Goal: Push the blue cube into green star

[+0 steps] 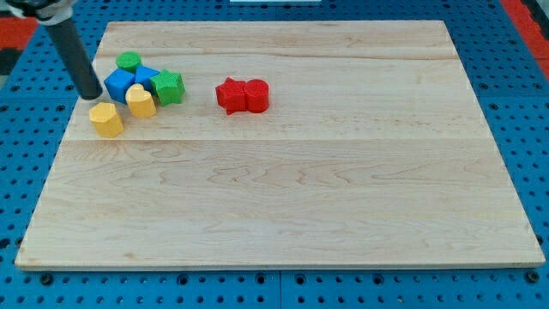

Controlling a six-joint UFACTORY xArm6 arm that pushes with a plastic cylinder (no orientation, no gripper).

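The blue cube [119, 84] sits near the board's upper left, in a tight cluster. A second blue block [147, 75] lies just right of it. The green star [168, 87] is at the cluster's right end, touching the second blue block. My tip [90, 93] rests on the board just left of the blue cube, touching or nearly touching it. The dark rod rises from there toward the view's top left.
A green round block [129, 60] sits above the blue cube. A yellow block [141, 101] lies below the blue blocks and another yellow block [106, 119] lower left. Two red blocks [242, 95] sit together right of the cluster. The wooden board [283, 189] lies on a blue perforated table.
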